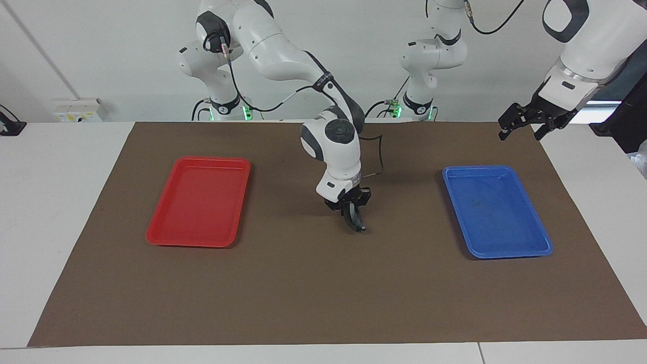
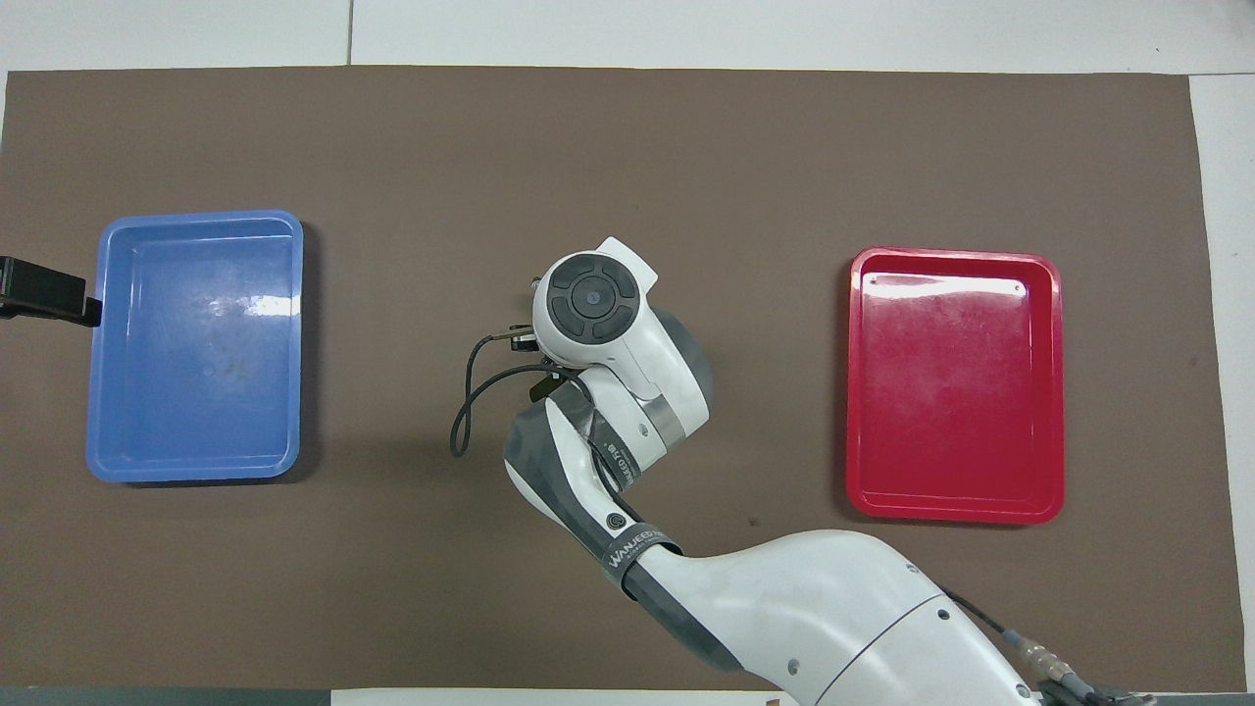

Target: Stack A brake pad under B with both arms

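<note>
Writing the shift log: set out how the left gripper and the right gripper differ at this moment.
The left gripper is open and holds nothing; the right gripper is shut on a dark brake pad. The left gripper hangs high in the air at the left arm's end of the mat, near the blue tray, waiting; the right gripper is low over the mat's middle, between the trays. Both are black two-finger grippers on white arms.

Two trays, one red [image 1: 199, 200] and one blue [image 1: 496, 211]; two arms; perhaps one pad [image 1: 357, 220] showing.

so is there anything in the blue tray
No, the blue tray shows only its bare floor in the facing view, with no pad in it.
</note>
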Robot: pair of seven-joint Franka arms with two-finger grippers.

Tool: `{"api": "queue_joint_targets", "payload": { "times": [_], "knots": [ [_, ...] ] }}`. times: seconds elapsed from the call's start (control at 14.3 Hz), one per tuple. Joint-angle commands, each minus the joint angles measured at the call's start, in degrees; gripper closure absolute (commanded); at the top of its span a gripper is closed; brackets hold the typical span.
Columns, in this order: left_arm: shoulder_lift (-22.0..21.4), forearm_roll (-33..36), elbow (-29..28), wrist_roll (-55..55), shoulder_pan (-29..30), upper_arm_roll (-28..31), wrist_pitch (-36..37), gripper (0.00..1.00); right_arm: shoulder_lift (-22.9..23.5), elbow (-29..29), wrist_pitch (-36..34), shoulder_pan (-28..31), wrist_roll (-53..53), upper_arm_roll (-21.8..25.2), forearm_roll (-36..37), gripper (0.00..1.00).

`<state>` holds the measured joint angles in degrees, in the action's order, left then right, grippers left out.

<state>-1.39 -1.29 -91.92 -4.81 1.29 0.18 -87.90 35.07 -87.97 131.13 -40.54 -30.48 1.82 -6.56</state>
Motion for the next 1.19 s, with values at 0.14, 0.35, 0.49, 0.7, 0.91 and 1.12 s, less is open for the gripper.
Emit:
{"api": "queue_joint_targets", "payload": {
  "times": [0.14,0.35,0.49,0.7,0.91,1.12],
  "knots": [
    [-0.5,-0.5,-0.4,-0.6,0.9,-0.1,0.7,0.00,0.4,-1.3,2.6,0.0,-0.2,0.3,-1.3,0.95],
    [-0.5,-0.5,-0.4,-0.6,0.9,-0.1,0.7,0.00,0.2,-2.1,3.3,0.7,0.0,0.3,-1.3,0.94],
    [-0.5,-0.5,-0.4,-0.6,0.9,-0.1,0.7,0.00,0.3,-2.2,3.6,1.1,-0.1,0.3,-1.4,0.94],
    [-0.5,-0.5,-0.4,-0.6,0.9,-0.1,0.7,0.00,0.2,-2.6,3.7,1.3,-0.1,0.3,-1.6,0.93],
    [-0.5,-0.5,-0.4,-0.6,0.9,-0.1,0.7,0.00,-0.1,-3.1,3.6,1.0,-0.2,0.3,-1.7,0.88],
    [-0.5,-0.5,-0.4,-0.6,0.9,-0.1,0.7,0.00,-0.1,-3.1,3.3,0.5,-0.4,0.2,-1.8,0.87]
  ]
}}
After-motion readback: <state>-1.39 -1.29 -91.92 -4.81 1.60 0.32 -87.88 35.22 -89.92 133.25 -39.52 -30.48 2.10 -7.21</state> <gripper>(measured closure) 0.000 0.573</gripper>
